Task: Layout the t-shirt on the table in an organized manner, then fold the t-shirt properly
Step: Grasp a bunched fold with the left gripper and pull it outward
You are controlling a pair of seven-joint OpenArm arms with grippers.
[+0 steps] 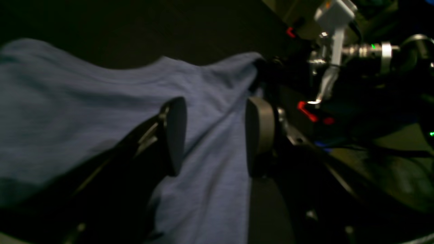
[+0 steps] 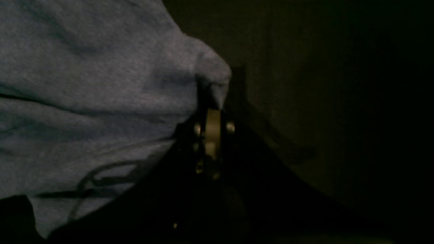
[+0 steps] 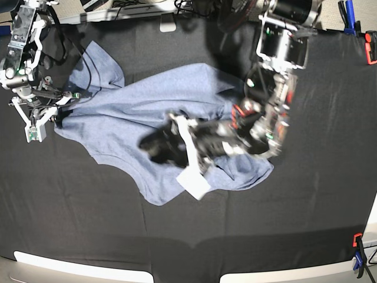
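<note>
The light blue-grey t-shirt [image 3: 135, 106] lies crumpled across the middle of the black table [image 3: 265, 224], one sleeve spread toward the far left. My left gripper [image 3: 150, 147] reaches in from the right and hovers over the shirt's middle. In the left wrist view this gripper [image 1: 217, 135] is open, and shirt cloth [image 1: 210, 162] shows in the gap between its pads without being pinched. My right gripper [image 3: 56, 115] sits at the shirt's left edge. In the right wrist view it [image 2: 213, 101] is shut on a bunched corner of the t-shirt [image 2: 101, 84].
Orange-black clamps [image 3: 370, 47] [image 3: 358, 253] hold the cloth at the table's right edge. Cables and a white block [image 3: 168, 25] lie along the far edge. The right arm's metal frame [image 1: 330, 51] shows beyond the shirt in the left wrist view.
</note>
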